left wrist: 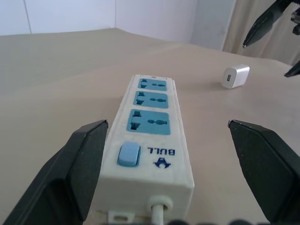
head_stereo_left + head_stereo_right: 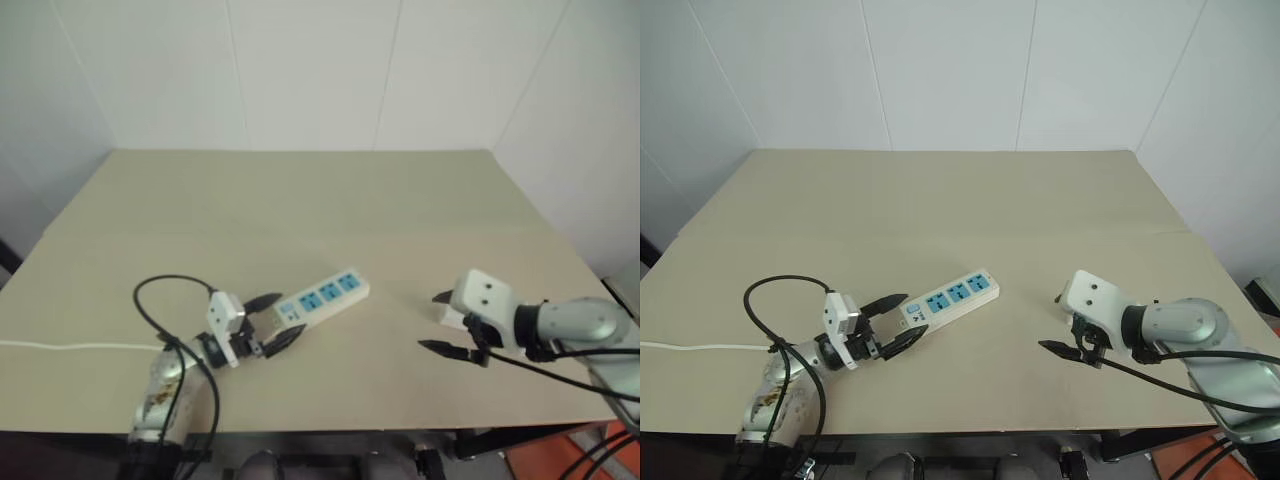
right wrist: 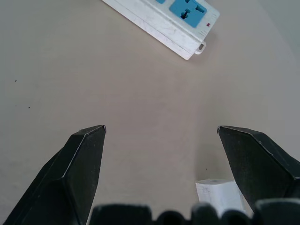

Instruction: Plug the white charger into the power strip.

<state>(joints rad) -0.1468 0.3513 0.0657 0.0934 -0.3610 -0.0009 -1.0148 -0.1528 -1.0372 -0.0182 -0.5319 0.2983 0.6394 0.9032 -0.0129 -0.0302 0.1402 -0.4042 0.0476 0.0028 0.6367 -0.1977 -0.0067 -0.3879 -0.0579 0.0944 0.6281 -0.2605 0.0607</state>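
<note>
Left eye view: the power strip (image 2: 318,300) lies slantwise on the desk (image 2: 300,200), nearer the front edge than the back and left of middle, its cord (image 2: 70,346) running off toward the left edge. The left gripper (image 2: 272,320) sits at the strip's switch end with its black fingers spread wide, one to each side of that end and gripping nothing. The right gripper (image 2: 441,322) hovers near the front right corner, also wide open and empty, with the white charger (image 2: 450,316) lying on the desk just under it, mostly hidden by the wrist block.

Right eye view: the same layout; the strip and the charger are well apart, and nothing steadies the strip.

Left wrist view: three blue sockets and the switch run away from the fingers (image 1: 77,168), which stand clear of the strip's sides. The charger (image 1: 235,76) lies on its side beyond the far end.

Right wrist view: the charger (image 3: 219,195) sits low between the open fingers, nearer one finger (image 3: 258,159) than the other.

The risks, as I judge them: an off-centre close may knock or spin the charger instead of seizing it; lying flat, it may be picked up with its prongs misaligned to a socket; and with the strip unheld, pushing the plug in may just slide the strip along the desk
</note>
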